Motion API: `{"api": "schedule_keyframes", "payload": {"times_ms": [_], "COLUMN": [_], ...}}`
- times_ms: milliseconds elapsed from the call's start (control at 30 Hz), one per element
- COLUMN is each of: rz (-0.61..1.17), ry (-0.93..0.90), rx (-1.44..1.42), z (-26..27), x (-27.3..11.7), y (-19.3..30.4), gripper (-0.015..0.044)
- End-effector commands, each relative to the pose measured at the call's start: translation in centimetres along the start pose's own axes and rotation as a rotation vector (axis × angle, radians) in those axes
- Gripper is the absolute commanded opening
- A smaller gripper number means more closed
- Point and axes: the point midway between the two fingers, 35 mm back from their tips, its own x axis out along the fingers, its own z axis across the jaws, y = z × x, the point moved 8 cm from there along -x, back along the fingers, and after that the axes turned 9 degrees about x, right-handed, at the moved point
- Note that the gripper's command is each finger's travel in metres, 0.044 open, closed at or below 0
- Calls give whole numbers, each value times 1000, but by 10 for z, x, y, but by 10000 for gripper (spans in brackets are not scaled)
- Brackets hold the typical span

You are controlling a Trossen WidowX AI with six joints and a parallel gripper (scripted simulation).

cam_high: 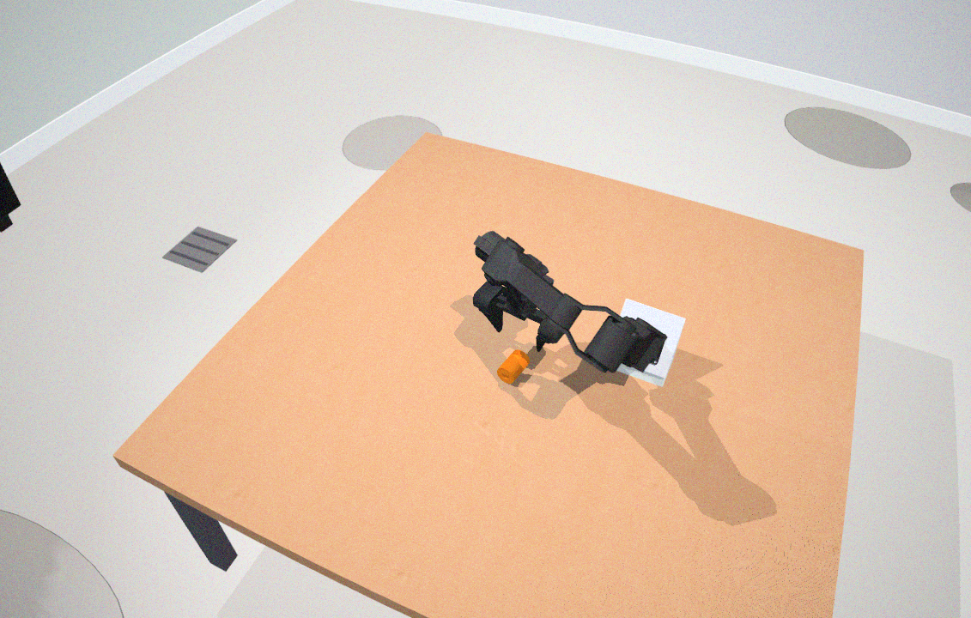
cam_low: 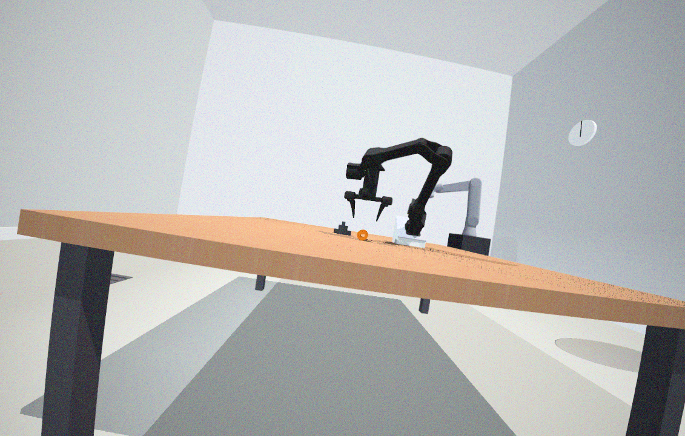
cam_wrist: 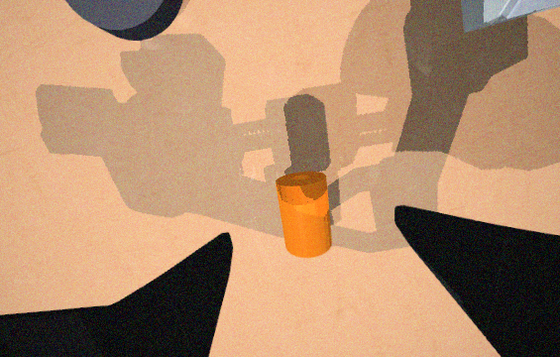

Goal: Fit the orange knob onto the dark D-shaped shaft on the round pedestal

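The orange knob (cam_high: 512,367) (cam_low: 358,235) (cam_wrist: 307,228) lies on its side on the table. An opening shows in its end in the exterior view, but I cannot make out its flat side. My gripper (cam_high: 519,340) (cam_low: 366,218) (cam_wrist: 312,227) is open and empty, pointing down above the table, with its fingertips higher than the knob. In the wrist view the knob appears between the two fingers. The dark round pedestal (cam_low: 342,232) (cam_wrist: 123,15) stands upright with its shaft (cam_low: 343,223) to the left of the knob in the exterior view. The arm hides it in the top view.
The arm's base stands on a white plate (cam_high: 646,309) (cam_low: 410,243) (cam_wrist: 512,12) on the wooden table (cam_high: 366,368) (cam_low: 214,238). Arm shadows fall across the table around the knob. A grey arm (cam_low: 473,203) stands behind the table in the exterior view.
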Motion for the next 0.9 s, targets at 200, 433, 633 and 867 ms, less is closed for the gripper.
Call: {"api": "schedule_keyframes", "payload": {"times_ms": [200,433,633,867], "rz": [19,18,18,18], "ry": [4,3,3,3], "rx": [14,14,14,13], "z": [-2,-1,-1,-1], "x": [24,32,42,53], "y": [2,2,2,3], "gripper": [440,440,440,440]}}
